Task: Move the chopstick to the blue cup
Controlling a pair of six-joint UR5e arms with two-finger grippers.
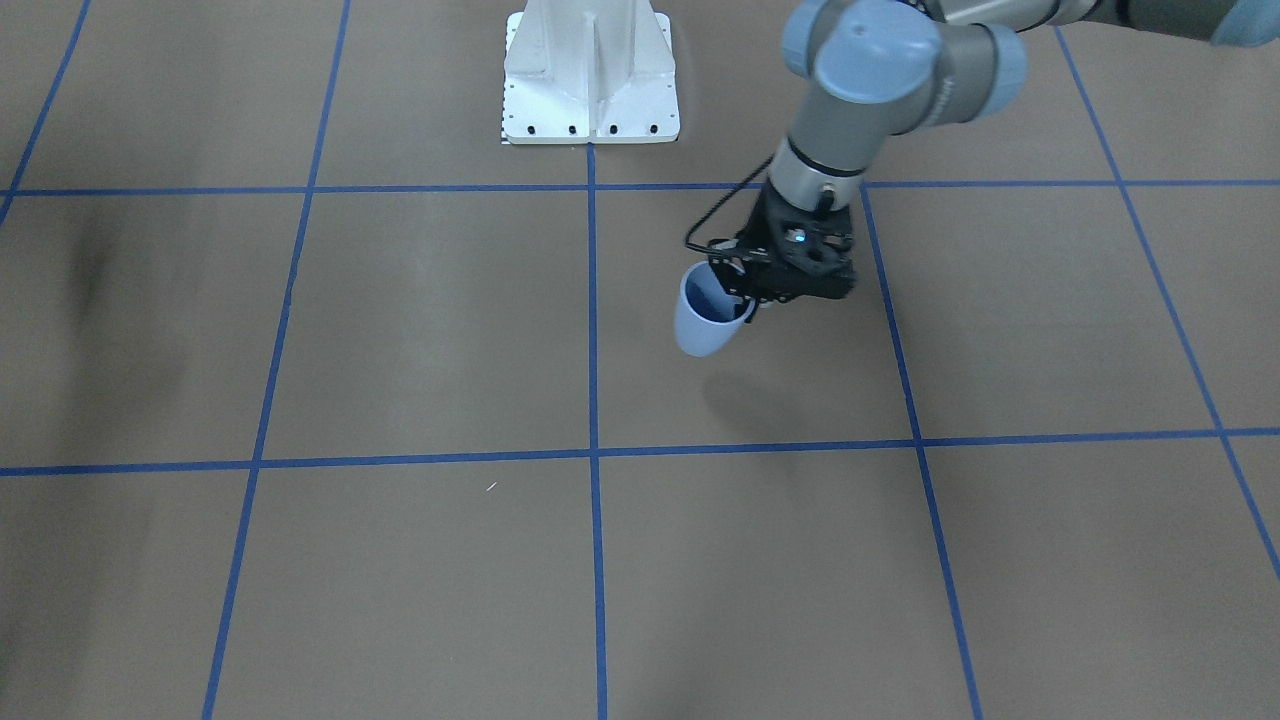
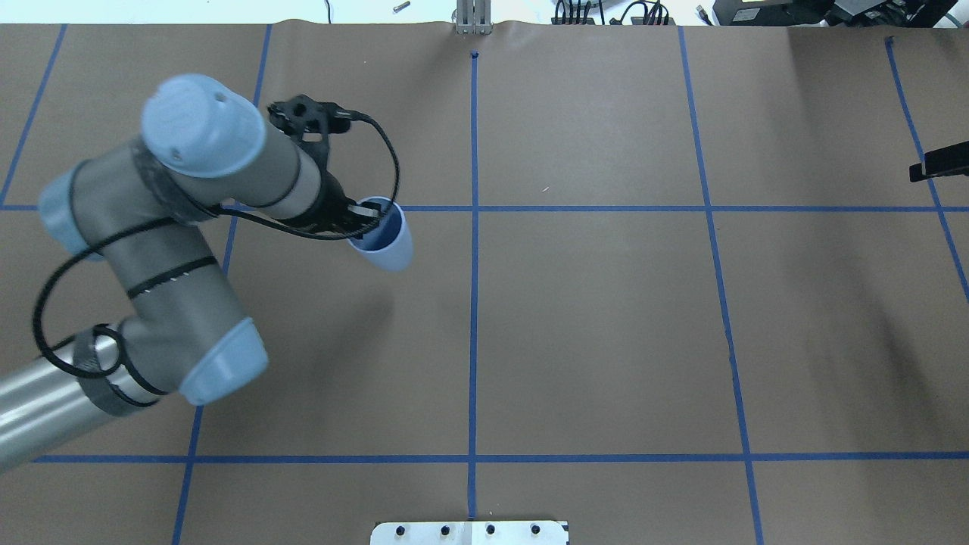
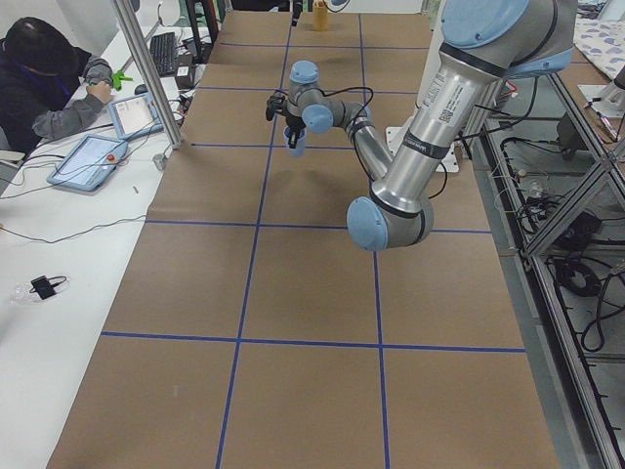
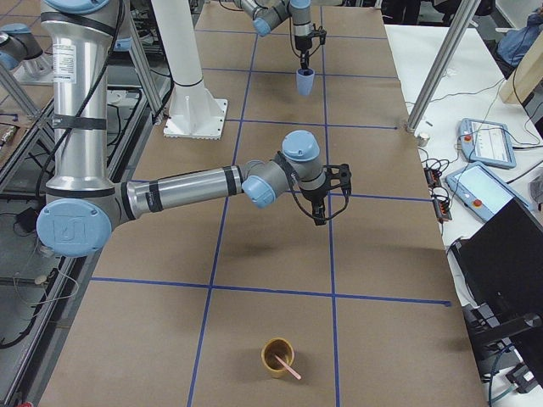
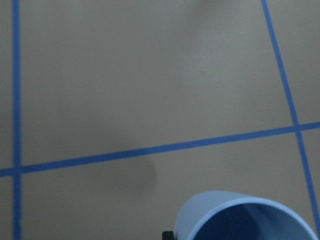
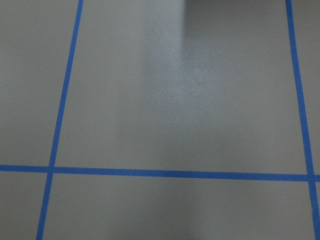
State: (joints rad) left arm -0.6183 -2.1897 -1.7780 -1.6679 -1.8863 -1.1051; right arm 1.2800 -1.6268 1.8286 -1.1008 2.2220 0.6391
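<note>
Left gripper [image 1: 742,298] clamped on the rim of the blue cup [image 1: 705,325], holding it seemingly clear of the table [image 1: 400,350], shadow offset below. Early going, by the look: cup in hand, no stick inside, whole transfer left. Pale blue outside, darker within. Chopstick [image 4: 288,368] well apart, leaning in a tan cup [image 4: 273,349] near the right end, thin, straight, salmon-pink. Right gripper [image 4: 321,214] hovering between the two; apart or together, cannot tell.
</note>
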